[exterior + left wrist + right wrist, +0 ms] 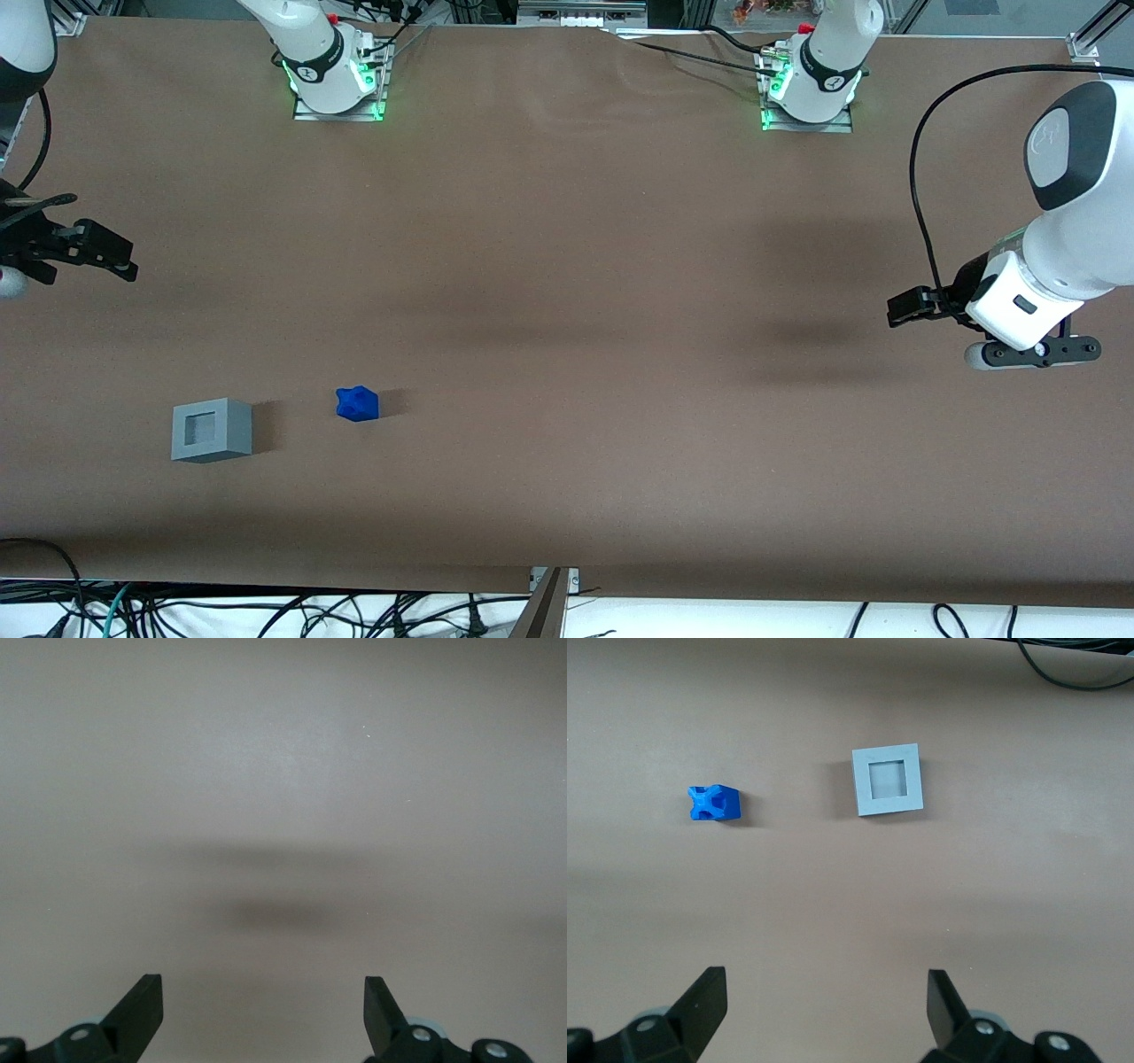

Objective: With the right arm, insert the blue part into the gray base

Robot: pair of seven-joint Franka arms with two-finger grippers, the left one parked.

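Brown table (pixel 567 292). Right arm (pixel 18 53) at working arm's end, gripper (pixel 824 1010) raised above table, farther from front camera than both parts, jaws apart, holding nothing. Gray base (pixel 211 430) (pixel 888 781) on table, recess up. Blue part (pixel 357 404) (pixel 713 804) near base, apart, toward parked arm.

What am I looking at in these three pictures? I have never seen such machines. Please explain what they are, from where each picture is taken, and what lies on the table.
These are two robot arms bolted to a brown table. One picture looks down from the front; the other two come from cameras on the arms' wrists, so black fingers show at their edges. The working right arm's gripper hangs above the table's end, open and holding nothing. On the table lie a blue part and, beside it and apart from it, a gray base with a square hollow on top. The wrist view shows both from above.
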